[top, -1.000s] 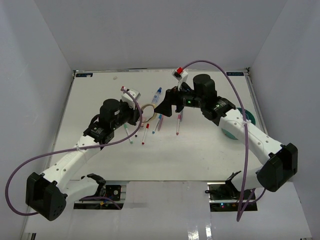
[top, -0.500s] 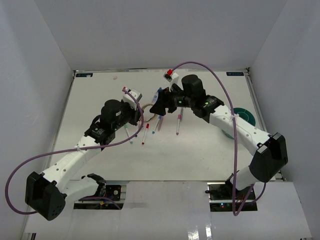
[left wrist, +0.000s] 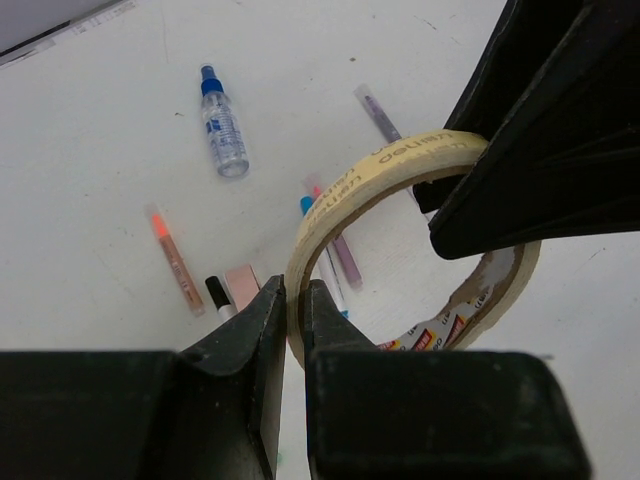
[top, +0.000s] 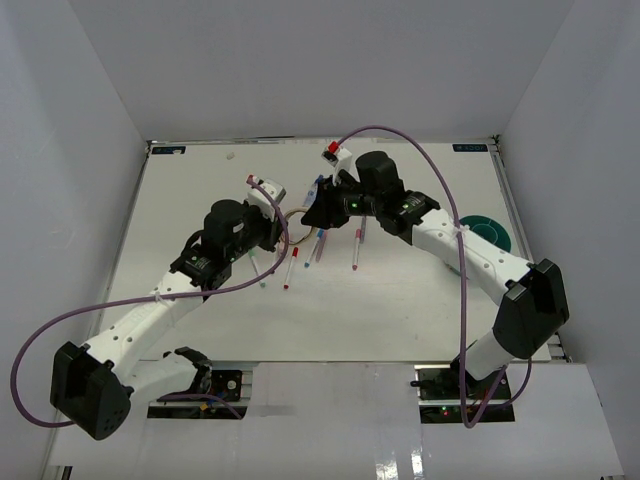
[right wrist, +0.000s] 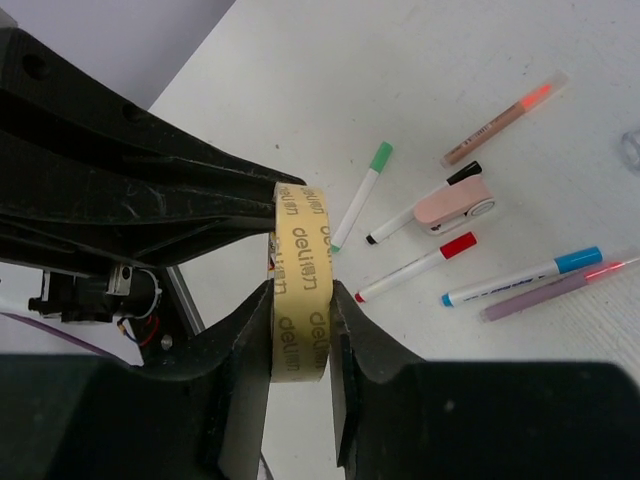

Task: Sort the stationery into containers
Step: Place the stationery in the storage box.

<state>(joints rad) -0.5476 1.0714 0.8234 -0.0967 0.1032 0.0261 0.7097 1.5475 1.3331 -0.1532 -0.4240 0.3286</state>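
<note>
Left hand (left wrist: 294, 318) is pinched almost fully closed on the wall of the tape (left wrist: 380, 170), one finger inside the ring and one outside. The tape stands on edge and looks lifted off the counter (top: 400, 300) — from the left wrist you can see pens through its hole.

Right hand (right wrist: 300, 322) is clamped on the same ring from the opposite side, fingers closed across the band, so both hands have hold of it at once. From above, the two hands meet nose to nose over the middle of the counter, with the tape mostly visible between them.

Everything else lies loose on the counter under and around that spot:
- bottle (left wrist: 222, 135) on its side, a bit apart from the rest
- green pen (right wrist: 362, 195) nearest the left hand
- eraser (right wrist: 452, 205) with a black-capped pen touching it
- red pen (right wrist: 420, 267) just beside those
- blue pen (right wrist: 520, 277) next to a purplish one, roughly parallel
- an orange-tipped pen off on its own

Bowl (top: 492, 235) is well off to the right, partly behind the right arm — can't tell whether anything is in it.
</note>
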